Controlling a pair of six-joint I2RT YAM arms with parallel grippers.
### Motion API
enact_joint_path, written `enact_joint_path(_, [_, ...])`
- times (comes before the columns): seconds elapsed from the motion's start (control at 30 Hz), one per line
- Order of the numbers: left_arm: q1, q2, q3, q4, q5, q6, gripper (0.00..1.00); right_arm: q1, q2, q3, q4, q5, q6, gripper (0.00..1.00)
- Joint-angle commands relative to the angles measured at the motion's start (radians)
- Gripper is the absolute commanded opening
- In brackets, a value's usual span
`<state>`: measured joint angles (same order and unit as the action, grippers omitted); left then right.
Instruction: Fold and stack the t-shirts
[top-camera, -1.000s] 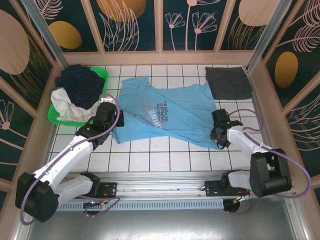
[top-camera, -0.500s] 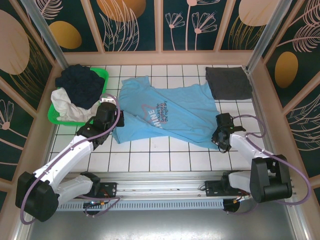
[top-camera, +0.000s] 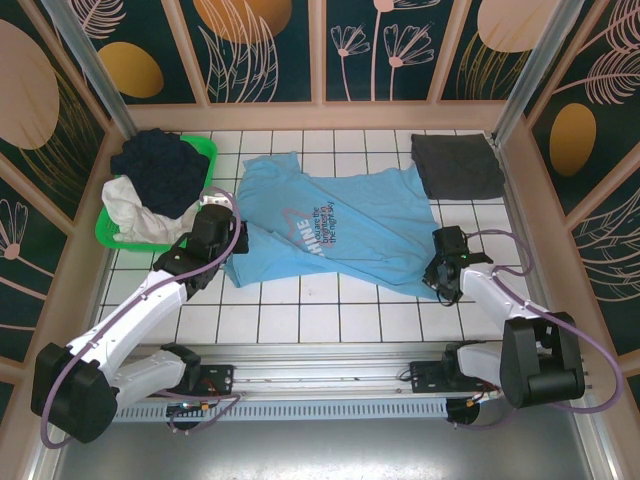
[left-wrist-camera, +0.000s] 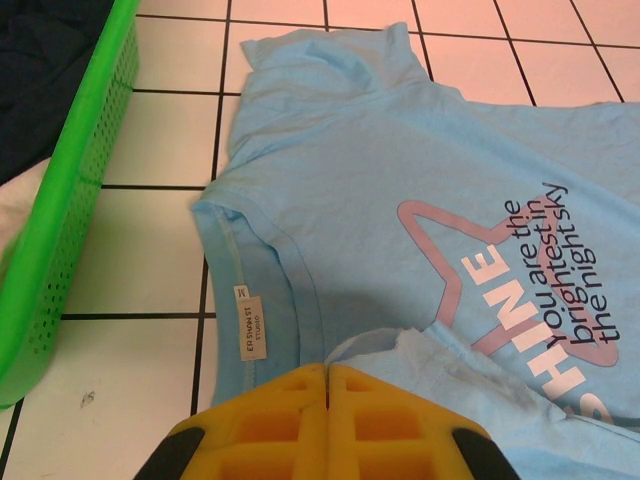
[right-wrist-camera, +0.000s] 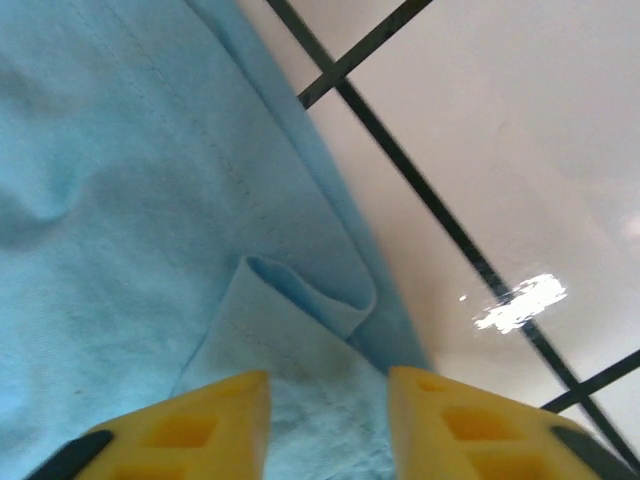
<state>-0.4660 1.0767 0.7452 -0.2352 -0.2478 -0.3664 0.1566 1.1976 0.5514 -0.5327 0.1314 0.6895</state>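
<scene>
Right gripper (top-camera: 438, 287) is sitting farther right than a second ago. Light blue t-shirt (top-camera: 350, 235) is lying spread mid-table; dark grey t-shirt (top-camera: 457, 165) is resting far right. Left gripper (left-wrist-camera: 327, 385), fingers together, is pinching the blue cloth by the collar; the right one's fingers (right-wrist-camera: 200, 420) are standing apart astride the hem.

Green basket (top-camera: 207, 150) on tiled table (top-camera: 300, 320)

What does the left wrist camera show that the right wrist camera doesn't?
Left wrist: the green basket, the neck label, the SHINE print, and the left gripper shut on a raised fold of cloth. Right wrist: the right gripper open over a curled hem, and glare on a tile. Both: the light blue t-shirt lying on the white tiled table.
</scene>
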Motion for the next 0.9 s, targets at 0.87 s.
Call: enact_joint_path(0.87, [-0.002, 0.006, 0.013, 0.01, -0.022, 0.017, 0.0, 0.011, -0.048, -0.003, -0.012, -0.01, 0.002, 0.11])
